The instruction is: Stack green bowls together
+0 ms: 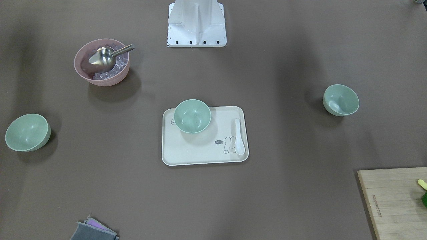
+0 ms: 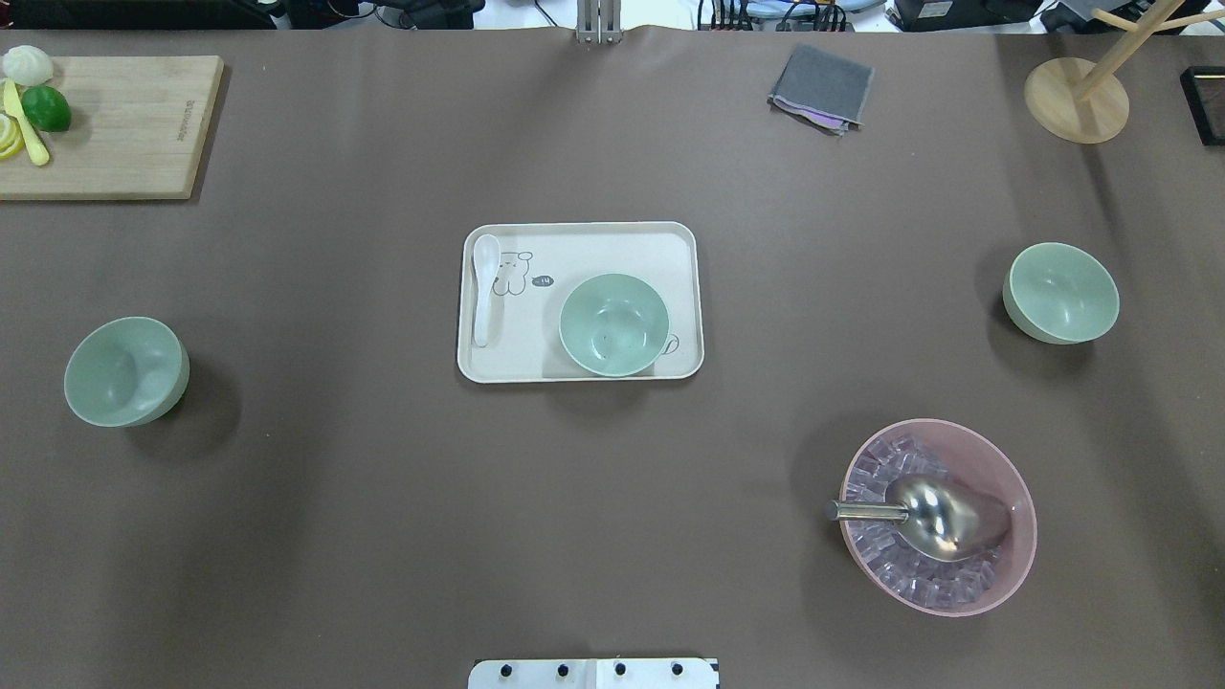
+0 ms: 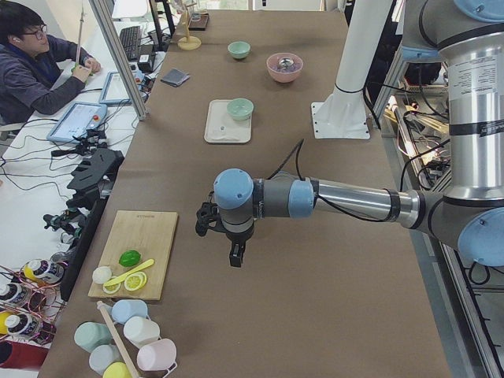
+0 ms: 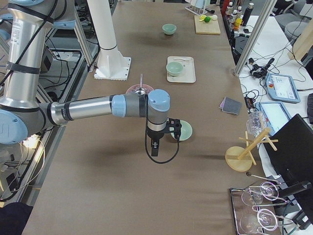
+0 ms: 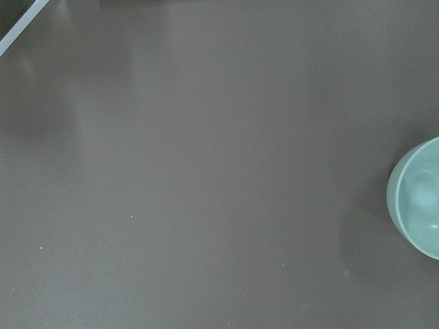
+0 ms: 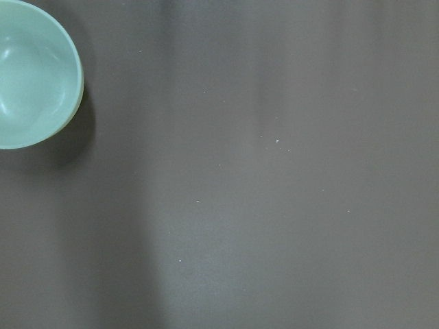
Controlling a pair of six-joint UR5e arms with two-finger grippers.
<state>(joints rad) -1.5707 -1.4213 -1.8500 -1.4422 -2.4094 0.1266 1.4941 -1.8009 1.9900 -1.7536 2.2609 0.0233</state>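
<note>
Three green bowls, all apart, none stacked yet. Middle bowl [image 2: 613,324] on the tray [image 2: 593,247], beside a white spoon [image 2: 484,287]. Left bowl [image 2: 126,371] far out on the table [image 2: 383,536]. Right bowl [image 2: 1060,292] far out on the other side, past the pink bowl [image 2: 1016,493] with a scoop [image 2: 933,517]. All three mouth up, so ready to drop one into the next. Spread wide, likely so each arm gets one bowl on its own side, with the tray bowl as the stacking spot. Left claw [image 3: 235,256] up in the air near the left bowl, pointing down. Right claw [image 4: 155,148] up near the right bowl, pointing down too. No bowl in either claw. Spread or pressed together? Cannot tell from these side looks.
</note>
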